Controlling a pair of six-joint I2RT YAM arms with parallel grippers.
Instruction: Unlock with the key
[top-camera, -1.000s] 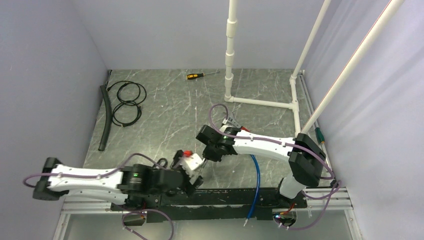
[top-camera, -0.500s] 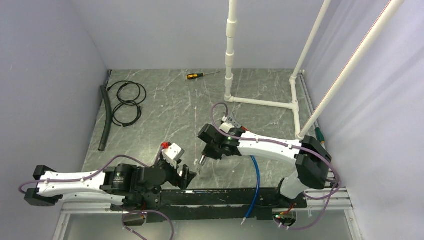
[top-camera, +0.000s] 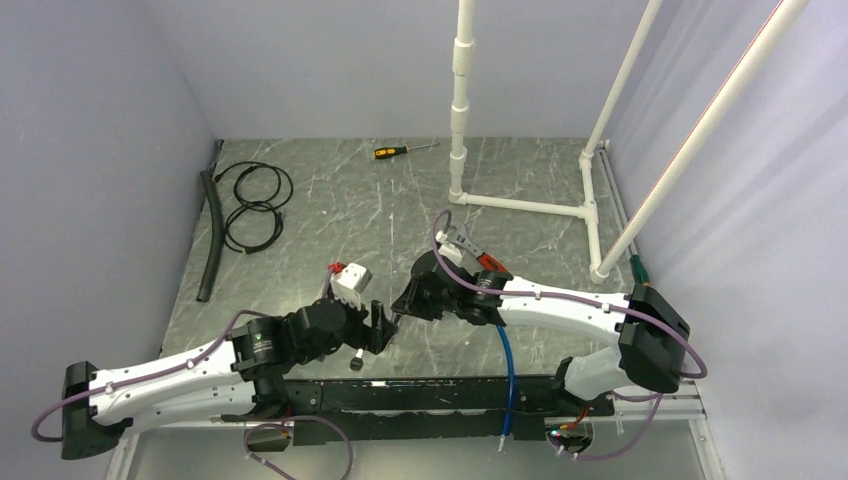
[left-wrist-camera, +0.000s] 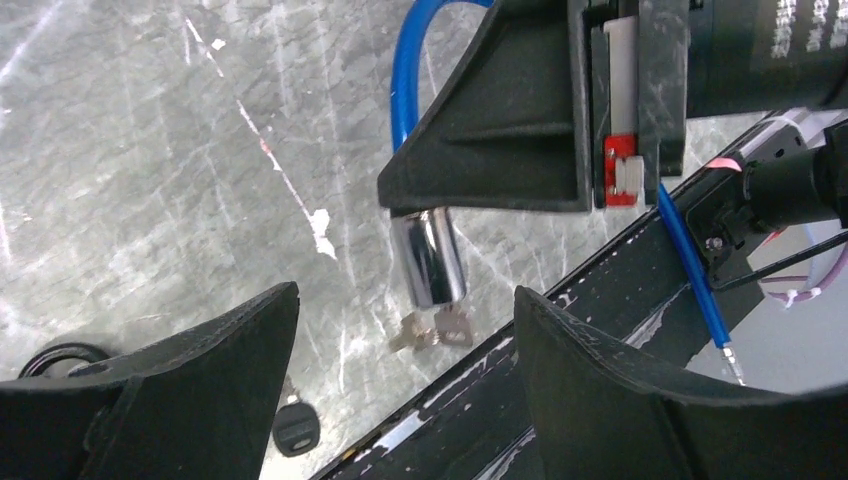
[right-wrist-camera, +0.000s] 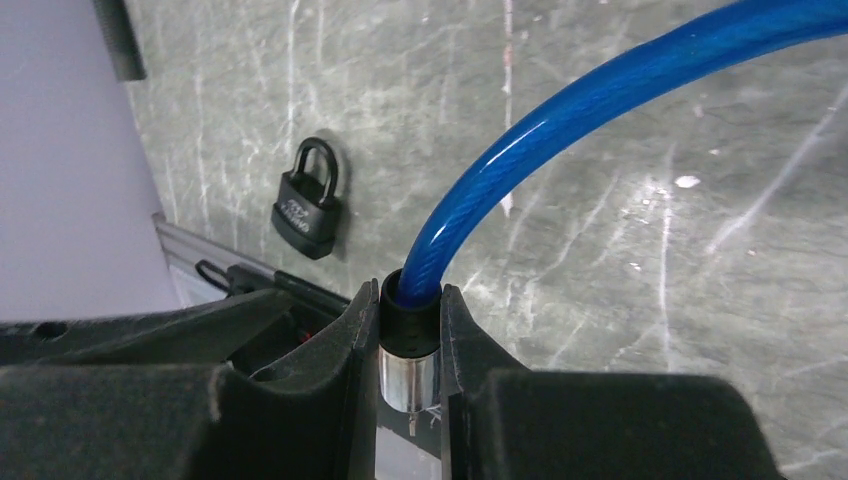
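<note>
Chrome lock barrel (left-wrist-camera: 428, 258) pinched in right claw (right-wrist-camera: 408, 330), keys (left-wrist-camera: 432, 328) at its end.

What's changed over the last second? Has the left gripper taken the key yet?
The left gripper pulled back toward its base, then swung forward again. It is open, facing the chrome lock barrel and its hanging keys, and it holds nothing. The right arm's elbow swung outward, and the right gripper stays shut on that barrel. The screwdriver and coiled cable have not moved.
</note>
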